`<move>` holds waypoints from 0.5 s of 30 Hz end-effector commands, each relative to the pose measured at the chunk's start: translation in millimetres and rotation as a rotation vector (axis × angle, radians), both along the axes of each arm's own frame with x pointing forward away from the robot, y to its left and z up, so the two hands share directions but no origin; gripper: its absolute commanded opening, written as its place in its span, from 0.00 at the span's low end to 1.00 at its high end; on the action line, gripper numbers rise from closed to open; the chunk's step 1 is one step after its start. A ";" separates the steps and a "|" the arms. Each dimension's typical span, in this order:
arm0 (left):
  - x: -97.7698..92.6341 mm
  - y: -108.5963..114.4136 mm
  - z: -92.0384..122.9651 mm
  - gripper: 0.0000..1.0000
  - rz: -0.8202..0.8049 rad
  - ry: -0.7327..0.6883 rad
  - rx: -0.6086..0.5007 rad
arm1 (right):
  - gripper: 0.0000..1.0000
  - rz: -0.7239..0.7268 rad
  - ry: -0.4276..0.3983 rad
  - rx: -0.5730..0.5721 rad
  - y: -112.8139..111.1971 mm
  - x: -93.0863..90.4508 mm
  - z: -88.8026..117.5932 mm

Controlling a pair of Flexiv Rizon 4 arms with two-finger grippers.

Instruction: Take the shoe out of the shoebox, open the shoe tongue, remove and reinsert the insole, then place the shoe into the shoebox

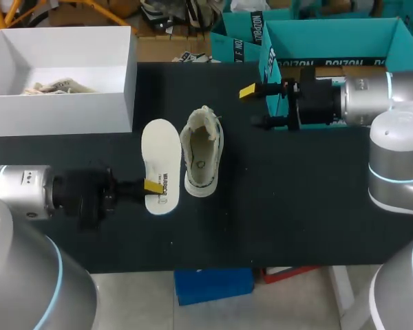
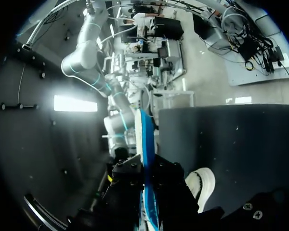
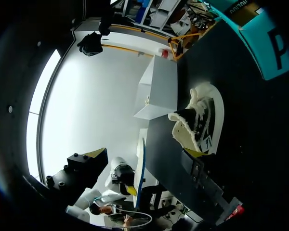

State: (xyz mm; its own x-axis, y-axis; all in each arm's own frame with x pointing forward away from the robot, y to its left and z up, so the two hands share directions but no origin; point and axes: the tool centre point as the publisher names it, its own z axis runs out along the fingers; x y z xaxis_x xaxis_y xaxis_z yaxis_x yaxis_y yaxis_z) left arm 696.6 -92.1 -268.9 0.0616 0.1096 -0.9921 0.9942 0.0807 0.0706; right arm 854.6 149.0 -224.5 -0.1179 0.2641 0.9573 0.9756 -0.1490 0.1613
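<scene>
Left gripper (image 1: 151,186) pinches insole (image 1: 160,152); wrist view shows blue underside; right gripper (image 1: 253,107) spread.

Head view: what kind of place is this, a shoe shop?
Probably a robot test lab, not a shop: my left gripper holds an insole beside its shoe on a black table, with a white shoebox nearby.

The left end effector (image 1: 151,185) covers the insole's left edge in its lower half; in the left wrist view its dark body hides its fingertips and half the shoe (image 2: 202,185).
</scene>
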 end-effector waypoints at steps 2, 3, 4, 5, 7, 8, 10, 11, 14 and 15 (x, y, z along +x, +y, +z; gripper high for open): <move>18.2 -12.9 -13.7 0.00 -0.009 -0.044 0.010 | 1.00 0.007 -0.006 0.013 0.9 -1.2 -4.2; 21.9 -13.8 -15.2 0.00 -0.008 -0.045 0.005 | 1.00 0.010 -0.008 0.015 1.5 -1.6 -4.9; 25.7 -14.7 -16.7 0.00 -0.008 -0.047 0.005 | 1.00 0.015 -0.010 0.019 2.3 -1.9 -5.7; 29.2 -15.4 -17.6 0.00 -0.013 -0.063 -0.002 | 1.00 0.020 -0.012 0.022 3.6 -2.3 -6.2; 35.7 -17.6 -19.3 0.00 -0.021 -0.083 0.001 | 1.00 0.029 -0.016 0.027 7.5 -3.5 -7.6; 37.4 -18.1 -19.7 0.00 -0.021 -0.089 -0.002 | 1.00 0.034 -0.017 0.029 9.4 -3.9 -8.8; 42.0 -19.9 -21.1 0.00 -0.024 -0.101 0.005 | 1.00 0.041 -0.017 0.033 13.1 -4.8 -12.5; 44.4 -21.0 -21.7 0.00 -0.026 -0.108 0.003 | 1.00 0.044 -0.016 0.035 14.6 -5.1 -14.6; 48.6 -24.7 -23.5 0.00 -0.032 -0.117 0.005 | 1.00 0.053 -0.011 0.041 20.2 -6.6 -21.0; 50.5 -25.8 -24.0 0.00 -0.033 -0.118 -0.001 | 1.00 0.056 -0.010 0.041 22.4 -7.3 -23.4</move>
State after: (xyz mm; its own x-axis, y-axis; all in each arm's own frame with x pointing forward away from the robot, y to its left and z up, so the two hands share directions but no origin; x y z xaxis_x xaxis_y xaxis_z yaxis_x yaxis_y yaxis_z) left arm 738.0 -111.1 -288.5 0.1775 0.1119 -0.9777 0.9813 0.0556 0.1845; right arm 843.0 162.3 -239.1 -0.1392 0.2245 0.9645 0.9811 -0.1009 0.1651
